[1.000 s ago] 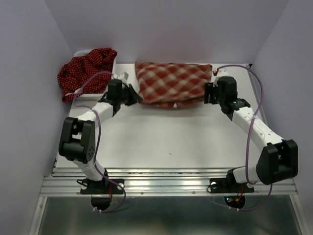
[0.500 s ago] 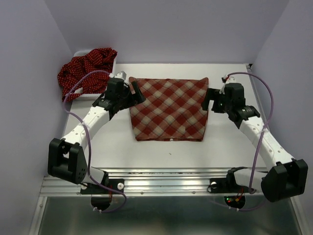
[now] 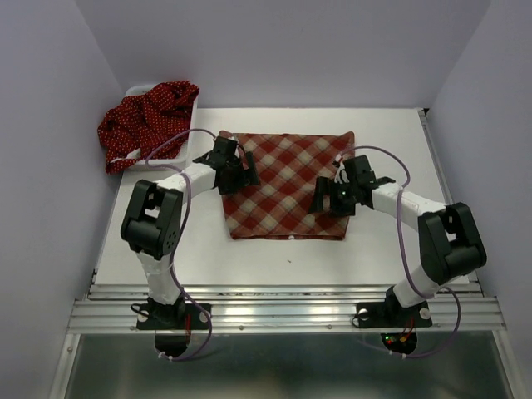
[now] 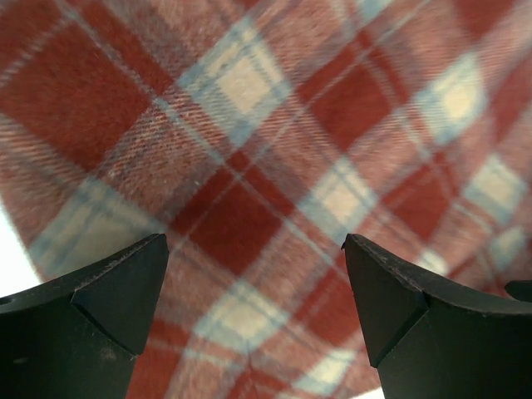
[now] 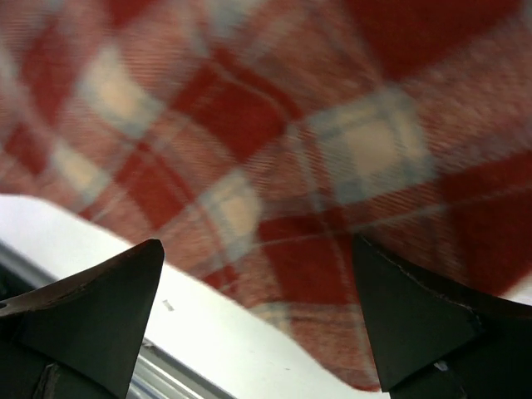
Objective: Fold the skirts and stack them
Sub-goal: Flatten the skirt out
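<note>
Beneath both claws: plaid skirt [image 3: 287, 187], spread flat.
We log L gripper [image 3: 237, 171] & R gripper [image 3: 331, 196] apart, empty; skirt's width runs claw-to-claw, each nearest own edge.

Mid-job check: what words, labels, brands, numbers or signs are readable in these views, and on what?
None can be read in any view.
The plaid skirt shows only its check pattern, with no tag visible.
The dotted skirts show only white dots.
The table and the metal rail bear no legible marking.
</note>
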Robot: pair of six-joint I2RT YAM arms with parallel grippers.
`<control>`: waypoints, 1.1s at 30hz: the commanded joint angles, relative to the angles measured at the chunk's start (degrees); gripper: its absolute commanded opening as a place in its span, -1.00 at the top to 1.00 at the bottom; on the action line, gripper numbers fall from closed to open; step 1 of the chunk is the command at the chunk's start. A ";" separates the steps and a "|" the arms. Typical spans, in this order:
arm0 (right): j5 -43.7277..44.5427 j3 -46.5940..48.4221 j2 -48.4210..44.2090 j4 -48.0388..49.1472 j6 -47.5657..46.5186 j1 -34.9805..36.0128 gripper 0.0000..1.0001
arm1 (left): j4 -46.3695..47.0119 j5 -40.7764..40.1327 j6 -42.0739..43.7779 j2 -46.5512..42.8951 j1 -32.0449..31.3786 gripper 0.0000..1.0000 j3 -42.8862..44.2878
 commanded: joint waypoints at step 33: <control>21.15 11.99 -1.00 1.95 -17.42 1.36 -1.00 | -6.41 -12.82 -6.97 -11.33 -6.82 -0.97 1.41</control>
